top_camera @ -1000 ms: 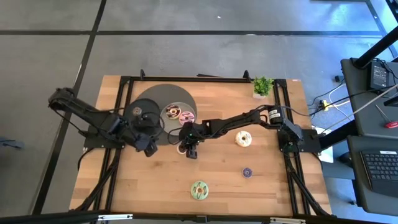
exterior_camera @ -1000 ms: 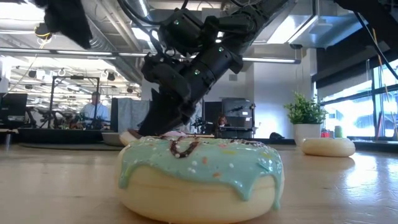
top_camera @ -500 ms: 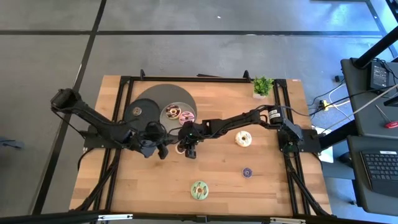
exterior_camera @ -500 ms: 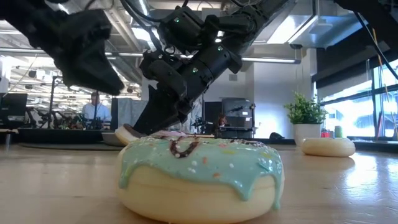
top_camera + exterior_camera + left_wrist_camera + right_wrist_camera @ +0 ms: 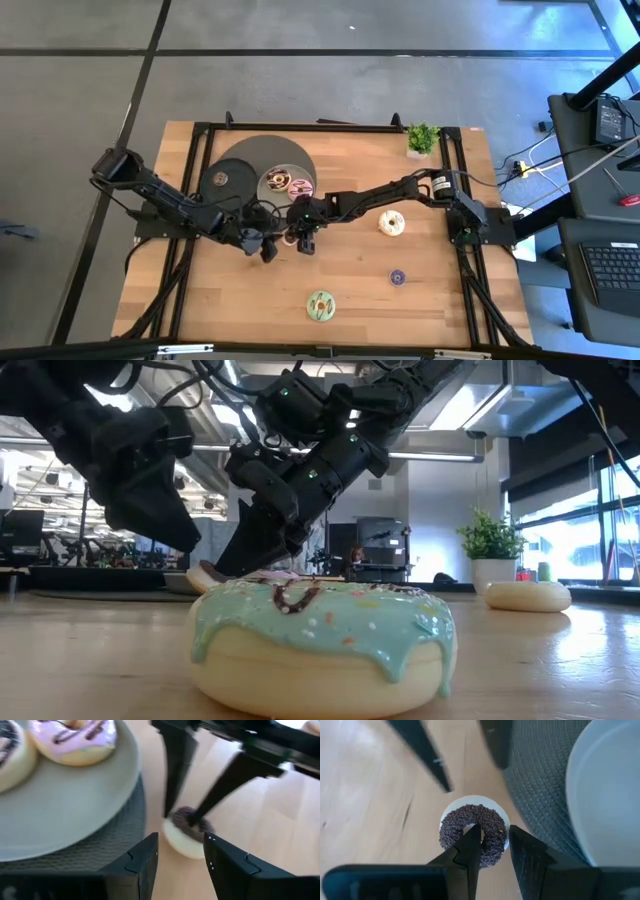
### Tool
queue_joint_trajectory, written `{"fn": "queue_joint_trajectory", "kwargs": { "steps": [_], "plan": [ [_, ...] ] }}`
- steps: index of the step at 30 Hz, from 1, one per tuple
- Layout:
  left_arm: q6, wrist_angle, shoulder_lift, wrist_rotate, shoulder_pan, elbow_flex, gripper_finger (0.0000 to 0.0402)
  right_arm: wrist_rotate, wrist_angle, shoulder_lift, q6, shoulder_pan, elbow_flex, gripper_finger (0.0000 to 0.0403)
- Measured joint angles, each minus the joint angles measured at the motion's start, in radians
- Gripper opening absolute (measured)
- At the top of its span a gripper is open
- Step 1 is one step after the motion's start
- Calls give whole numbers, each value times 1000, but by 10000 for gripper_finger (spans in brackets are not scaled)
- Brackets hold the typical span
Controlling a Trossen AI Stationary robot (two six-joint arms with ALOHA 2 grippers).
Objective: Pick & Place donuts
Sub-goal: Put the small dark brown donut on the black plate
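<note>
A chocolate-sprinkled donut (image 5: 455, 832) on a cream base hangs tilted over the wood by the dark woven disc (image 5: 250, 160). My right gripper (image 5: 494, 830) stands over it from above, shut on its ring. My left gripper (image 5: 180, 838), open, hovers low just left of that donut (image 5: 181, 840), touching nothing. A pink donut (image 5: 75, 737) and a dark-iced one (image 5: 7, 750) rest on the grey plate (image 5: 283, 193). A green-iced donut (image 5: 320, 306), a white donut (image 5: 391, 223) and a tiny purple one (image 5: 397, 277) lie flat on the table. My right gripper holds the chocolate donut by one side of its ring (image 5: 496, 824). One finger (image 5: 470, 845) is in the hole and the other (image 5: 525, 855) is outside the ring. The fingers come from above, pointing down. The donut's cream base (image 5: 175, 845) is tilted, clear of the wood.
The grey plate sits on the dark disc close beside both grippers. A small potted plant (image 5: 422, 138) stands at the table's far right corner. Black frame rails run along the left and right edges. Bare wood lies toward the near edge around the green donut.
My left arm has swung from beside the dark disc toward the table's right and come low, its open gripper now close to the chocolate donut. My right gripper has stayed on that donut.
</note>
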Motion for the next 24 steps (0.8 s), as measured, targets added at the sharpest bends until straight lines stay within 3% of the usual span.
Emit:
{"fn": "queue_joint_trajectory", "kwargs": {
  "steps": [4, 13, 24],
  "plan": [
    [1, 40, 0, 48, 0, 0, 150, 1, 0, 0, 0, 0, 0, 104],
    [-24, 66, 0, 9, 0, 0, 148, 1, 0, 0, 2, 0, 0, 104],
    [-31, 65, 31, 46, 0, 0, 148, 0, 0, 0, 2, 0, 0, 104]
  ]
}}
